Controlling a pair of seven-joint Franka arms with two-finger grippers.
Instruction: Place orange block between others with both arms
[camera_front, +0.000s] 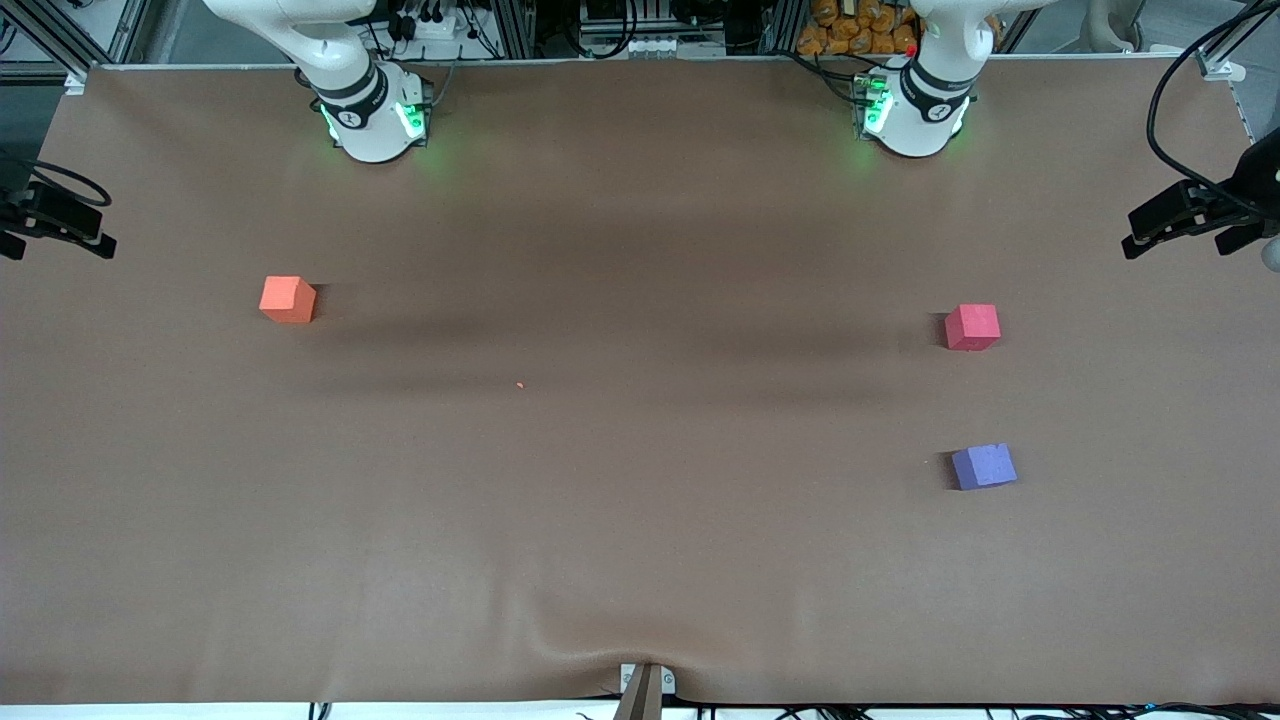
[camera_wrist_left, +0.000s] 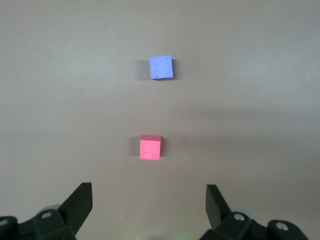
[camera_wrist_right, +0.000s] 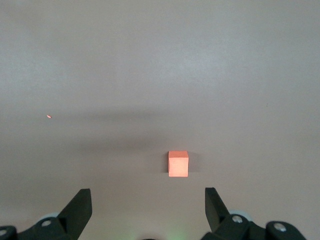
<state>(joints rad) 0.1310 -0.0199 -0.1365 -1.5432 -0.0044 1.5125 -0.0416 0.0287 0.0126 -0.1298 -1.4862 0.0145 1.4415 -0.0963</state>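
You see the orange block (camera_front: 287, 299) alone on the brown table (camera_front: 640, 500), toward the right arm's end, standing flat on the mat. In the right wrist view the same block (camera_wrist_right: 178, 163) lies just ahead of the right gripper (camera_wrist_right: 148, 212), at about one o'clock from the gap between its fingers (camera_wrist_right: 80, 205). The block is not between the fingers and nothing touches it. The fingers are spread wide and released, with nothing in them, and the gripper hangs over the table above this block.

The others lie toward the left arm's end, well apart from the orange block. The pinkish-red cube (camera_front: 972, 327) is farther from the front camera, and the purple-blue cube (camera_front: 984, 466) is nearer to it, at about six o'clock from the red one in the front view. A bare gap stays between them.

The left gripper (camera_wrist_left: 149, 212) hangs over the table at this end. Its fingers (camera_wrist_left: 216, 202) are also wide and released, holding nothing. From it you see the pinkish-red cube at twelve o'clock, and the purple-blue cube past it on the same line.

A tiny orange crumb (camera_front: 519, 385) lies on the table near the middle.
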